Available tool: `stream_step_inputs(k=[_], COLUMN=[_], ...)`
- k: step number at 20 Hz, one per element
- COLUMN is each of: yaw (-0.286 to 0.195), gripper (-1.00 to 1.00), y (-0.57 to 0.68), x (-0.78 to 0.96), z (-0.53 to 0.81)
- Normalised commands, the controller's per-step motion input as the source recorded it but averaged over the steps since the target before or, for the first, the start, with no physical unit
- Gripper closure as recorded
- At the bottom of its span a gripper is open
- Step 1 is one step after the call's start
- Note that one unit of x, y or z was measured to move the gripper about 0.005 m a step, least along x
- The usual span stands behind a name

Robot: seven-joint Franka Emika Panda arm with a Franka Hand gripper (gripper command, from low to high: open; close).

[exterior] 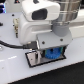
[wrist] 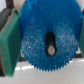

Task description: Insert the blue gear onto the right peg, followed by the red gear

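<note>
Gripper [exterior: 48, 51] with blue gear [exterior: 52, 53] over black plate [exterior: 34, 59]

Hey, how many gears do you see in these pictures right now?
1. The blue gear sits between the gripper fingers, low over the black plate. No red gear shows; the arm may be hiding it.

Layout: plate [exterior: 34, 59] lies flat on the bench [exterior: 12, 65], at 6 o'clock of the exterior view. Gear [exterior: 51, 53] sits over the plate's end toward 3 o'clock, beneath the pincer [exterior: 50, 50]. Wrist view: peg [wrist: 50, 49] stands inside the gear's central hole.
</note>
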Motion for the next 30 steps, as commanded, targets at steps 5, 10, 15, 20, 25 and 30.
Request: stream_step_inputs(k=[5, 10, 15, 20, 25, 30], yaw=[0.0, 0.0, 0.0, 0.0, 0.0, 0.0], gripper=[1.0, 1.0, -1.0, -1.0, -1.0, -1.0], y=[0.08, 0.12, 0.16, 0.17, 0.23, 0.35], x=[0.1, 0.06, -0.08, -0.32, -0.51, -0.55], z=[-0.09, -0.01, 0.34, 0.38, 0.22, 0.05])
